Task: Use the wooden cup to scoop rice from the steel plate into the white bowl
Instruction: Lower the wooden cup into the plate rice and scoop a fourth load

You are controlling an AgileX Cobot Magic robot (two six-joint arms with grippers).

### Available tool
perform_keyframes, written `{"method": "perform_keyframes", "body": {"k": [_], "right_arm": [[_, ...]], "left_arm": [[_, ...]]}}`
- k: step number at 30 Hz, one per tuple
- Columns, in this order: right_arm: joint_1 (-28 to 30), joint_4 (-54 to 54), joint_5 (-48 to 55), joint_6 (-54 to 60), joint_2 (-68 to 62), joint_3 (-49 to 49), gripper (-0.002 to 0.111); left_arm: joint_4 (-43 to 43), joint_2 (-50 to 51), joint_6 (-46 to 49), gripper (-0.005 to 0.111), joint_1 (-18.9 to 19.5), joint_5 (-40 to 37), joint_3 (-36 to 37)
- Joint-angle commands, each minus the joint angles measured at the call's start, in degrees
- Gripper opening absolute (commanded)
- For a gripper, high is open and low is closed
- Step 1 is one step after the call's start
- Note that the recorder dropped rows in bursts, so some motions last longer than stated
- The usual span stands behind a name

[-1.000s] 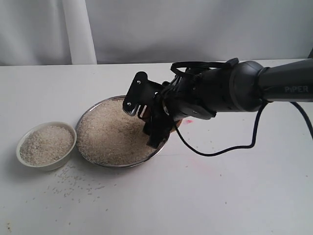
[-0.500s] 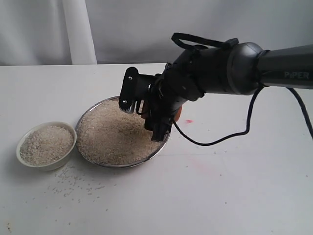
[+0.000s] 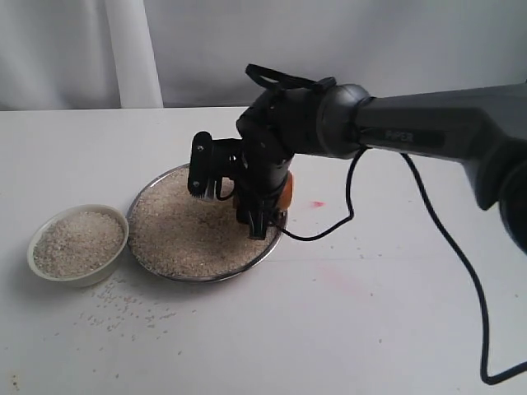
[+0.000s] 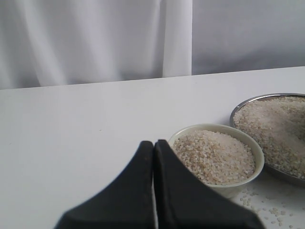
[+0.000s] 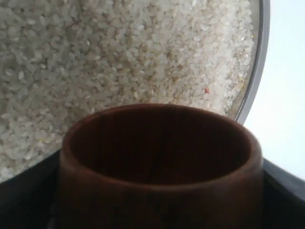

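The steel plate (image 3: 158,188) lies mid-table, heaped with rice (image 3: 181,234). My right gripper (image 3: 230,194) hangs over the plate's right side, shut on the wooden cup (image 3: 285,194). In the right wrist view the cup (image 5: 157,205) faces the rice (image 5: 119,62) just above it, its dark inside holding no grains, near the plate's rim (image 5: 257,71). The white bowl (image 3: 37,239), full of rice, stands left of the plate. My left gripper (image 4: 153,143) is shut on nothing, high over the table beside the bowl (image 4: 257,153); the plate (image 4: 238,107) lies beyond it.
Loose grains (image 3: 123,309) are scattered on the white table in front of the bowl and plate. The right arm's black cable (image 3: 445,239) loops over the table to the right. A white curtain (image 3: 132,49) hangs behind the table.
The right arm has swung left and turned its wrist, bringing the cup's mouth down towards the rice at the plate's right side. Bowl and plate have not moved.
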State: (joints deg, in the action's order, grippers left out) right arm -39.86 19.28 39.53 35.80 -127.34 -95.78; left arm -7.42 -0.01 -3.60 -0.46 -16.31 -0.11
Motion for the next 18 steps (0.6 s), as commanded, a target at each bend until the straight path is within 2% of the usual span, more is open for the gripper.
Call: {"method": "perform_keyframes", "body": {"k": [1,8,18], "right_arm": [[-0.7,1.0,5.0,1.0,-2.9,-6.2,0.0],[-2.3,1.1,11.4,3.9,-6.9,-12.3,0.0],[-3.4,0.8,12.9,5.0,-11.8,-16.7,0.0]], "left_arm": [[0.5,0.0,-0.3,0.0,-0.2,0.6,0.1],[0.5,0.0,-0.3,0.0,-0.2,0.6,0.1],[0.5,0.0,-0.3,0.0,-0.2,0.6,0.1]]}}
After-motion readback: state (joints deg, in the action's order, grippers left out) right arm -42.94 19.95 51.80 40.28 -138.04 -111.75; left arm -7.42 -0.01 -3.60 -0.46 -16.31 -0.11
